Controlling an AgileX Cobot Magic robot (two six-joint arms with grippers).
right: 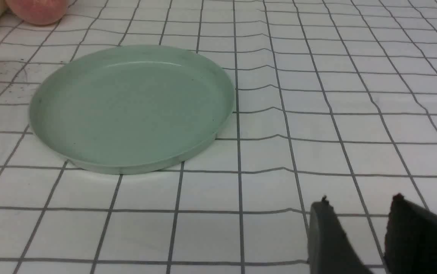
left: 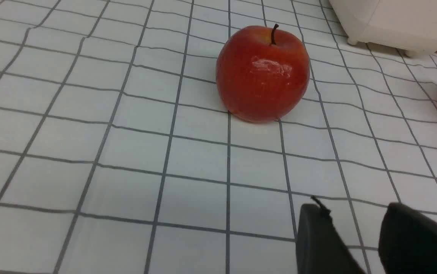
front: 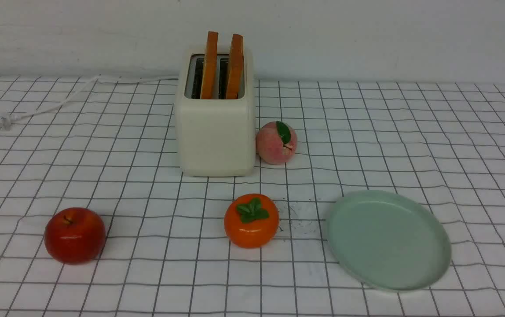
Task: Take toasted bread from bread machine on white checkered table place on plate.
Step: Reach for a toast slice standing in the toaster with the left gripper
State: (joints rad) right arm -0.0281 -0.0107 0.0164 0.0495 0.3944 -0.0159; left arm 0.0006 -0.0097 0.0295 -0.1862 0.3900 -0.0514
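While both of my arms sit low and out of the front view, the wrist cameras show me what I've got. Left gripper (left: 355,213): two dark fingers, a modest gap, only checkered cloth between them, nothing held. Right gripper (right: 359,205): same story, parted a little and empty.

Outward from the left one, the red apple (left: 262,74) stands just ahead on the white checkered table (front: 411,132), and past it a bottom corner of the bread machine (left: 393,19). Outward from the right one, the plate (right: 131,110) lies close ahead, bare, with the peach (right: 37,9) beyond it.

Front view now: the bread machine (front: 215,132) stands towards the back of the table, a touch left of centre, the peach (front: 276,143) just beside its right wall and the persimmon (front: 251,220) in front. Both pieces of toasted bread, the left slice (front: 210,64) and the right slice (front: 235,66), stand upright in the slots, tops poking out.

Here's the crux. The slices are edge-on to me, their long axis running away from me and their faces looking left and right. So I reckon I come from above and pinch sideways across the thickness. The left arm looks marginally nearer the bread machine, but the plate (front: 389,240) is on the right, so I'd favour the right arm for the right slice.
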